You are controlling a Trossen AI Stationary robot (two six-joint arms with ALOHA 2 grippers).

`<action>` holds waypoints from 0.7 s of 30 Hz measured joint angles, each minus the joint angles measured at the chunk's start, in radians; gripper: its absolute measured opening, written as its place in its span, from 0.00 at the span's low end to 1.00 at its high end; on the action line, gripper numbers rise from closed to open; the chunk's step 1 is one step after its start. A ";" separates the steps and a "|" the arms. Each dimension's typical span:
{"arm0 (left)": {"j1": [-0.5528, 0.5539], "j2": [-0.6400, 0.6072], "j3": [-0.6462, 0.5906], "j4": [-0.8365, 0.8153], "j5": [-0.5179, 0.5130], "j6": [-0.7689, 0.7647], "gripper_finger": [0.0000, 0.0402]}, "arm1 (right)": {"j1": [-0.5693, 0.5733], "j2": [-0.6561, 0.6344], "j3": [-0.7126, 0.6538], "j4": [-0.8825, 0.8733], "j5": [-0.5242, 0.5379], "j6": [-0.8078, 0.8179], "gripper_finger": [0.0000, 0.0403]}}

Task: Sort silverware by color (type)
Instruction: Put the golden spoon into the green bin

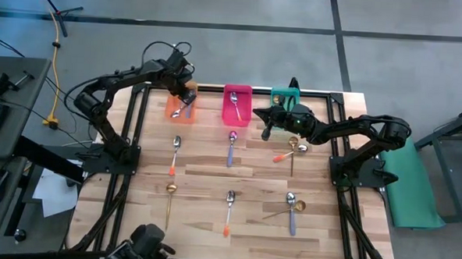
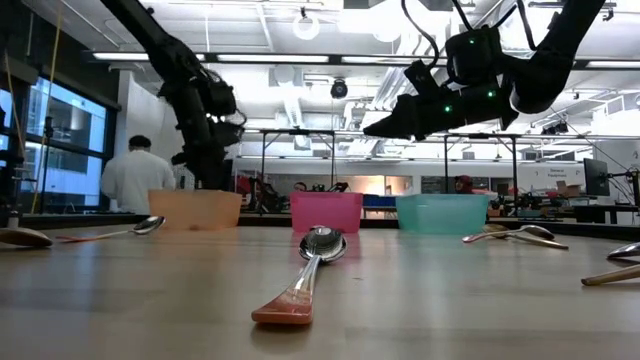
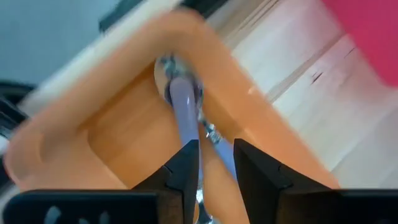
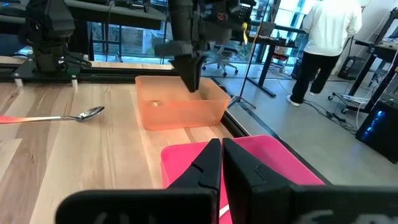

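Left wrist view: left hand (image 3: 214, 168) at about rim height over translucent orange plastic bin (image 3: 56, 149), fingers (image 3: 186, 163) parted narrowly above purple-handled, silver-bowled spoon (image 3: 181, 107) lying on bin floor. Grip or release: cannot tell for certain. Judged step: dropping this spoon into its bin. High view: right hand (image 1: 267, 132) pinched shut and empty, hovering over wooden counter (image 1: 203, 222) just before translucent pink bin (image 1: 237, 91), green bin (image 1: 279, 93) beside it. Spread over counter: gold spoon (image 1: 169, 195), orange-red-handled spoon (image 1: 228, 213), more purple-handled spoons. Sorting judged barely underway. Next: lift left hand clear of bin wall, then reach toward nearest loose spoon, fingers aligned across handle.
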 joint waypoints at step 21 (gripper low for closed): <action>-0.384 -0.467 -0.437 0.701 -0.030 -0.038 0.00 | 0.000 0.000 0.000 -0.023 0.000 0.027 0.00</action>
